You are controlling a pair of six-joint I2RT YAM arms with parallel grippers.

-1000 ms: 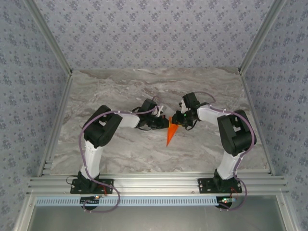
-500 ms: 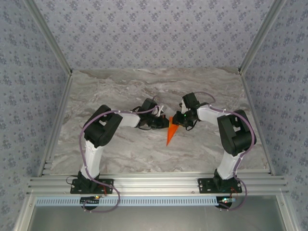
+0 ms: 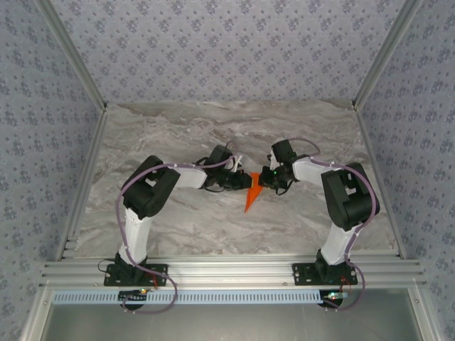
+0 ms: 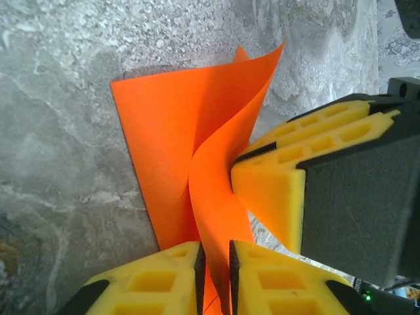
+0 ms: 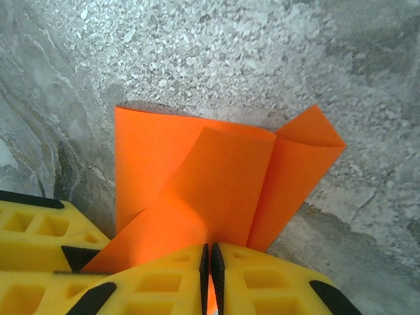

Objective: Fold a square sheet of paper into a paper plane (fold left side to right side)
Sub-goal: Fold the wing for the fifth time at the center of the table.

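Note:
The orange-red sheet of paper [image 3: 248, 200] lies mid-table, folded into a narrow shape whose point faces the near edge. Both grippers meet at its far end. My left gripper [image 3: 242, 182] reaches in from the left. Its jaws [image 4: 214, 262] stand slightly open, with an upright curled flap of the paper [image 4: 216, 197] loose in the gap. My right gripper [image 3: 261, 182] comes from the right, and in its wrist view it [image 5: 211, 262] is slightly open around a raised flap of the paper [image 5: 216, 184]. One right finger [image 4: 275, 190] presses against the flap in the left wrist view.
The grey marbled tabletop [image 3: 178, 135] spreads out around the paper. Aluminium rails [image 3: 213, 270] run along the near edge and wallpapered walls close in the back and both sides. The left gripper's yellow fingers [image 5: 33, 230] sit at the lower left of the right wrist view.
The left jaws have opened a little and released their pinch on the flap. The right jaws have narrowed around the paper. The paper has barely shifted.

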